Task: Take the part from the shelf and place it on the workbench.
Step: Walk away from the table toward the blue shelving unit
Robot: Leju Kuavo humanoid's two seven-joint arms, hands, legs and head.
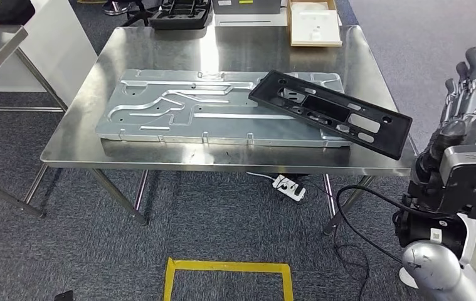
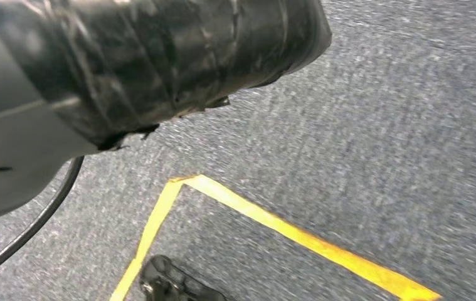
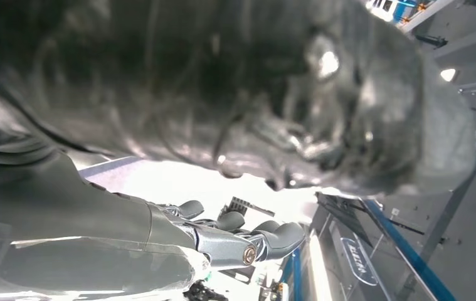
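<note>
From my head view, the long flat black plastic part with cut-out holes (image 1: 330, 111) lies on the shiny steel workbench (image 1: 78, 135), partly on top of a big grey metal plate with grooves (image 1: 179, 106). Its long side runs slanting from the middle of the bench toward the near right corner, the end closest to my right hand (image 1: 464, 94). That hand is up beside the bench, fingers straight and holding nothing (so I think the placing is done). My right wrist view shows my fingers (image 3: 273, 238) empty. My left wrist view shows grey carpet (image 2: 379, 125) with yellow tape (image 2: 298, 235); I cannot tell how my left fingers are.
</note>
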